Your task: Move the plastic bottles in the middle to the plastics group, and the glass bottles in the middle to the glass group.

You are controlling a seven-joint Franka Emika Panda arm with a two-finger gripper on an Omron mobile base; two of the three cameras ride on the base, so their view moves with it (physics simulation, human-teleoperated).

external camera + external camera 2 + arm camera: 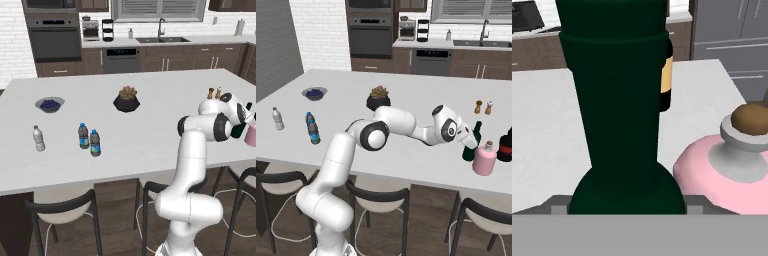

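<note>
Gripper (470,144) closed around green bottle (474,142) beside pink bottle (485,159); hand view reveals a dark bottle (666,75) behind.

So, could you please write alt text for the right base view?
The white arm reaches right across the kitchen island, its pincer at the dark-green bottle beside a pink bottle. Three small water bottles stand far left.

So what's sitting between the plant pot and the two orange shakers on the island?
Nothing: in the left base view the white countertop runs bare from the black plant pot to the orange shakers. The right base view shows the same bare stretch.
</note>
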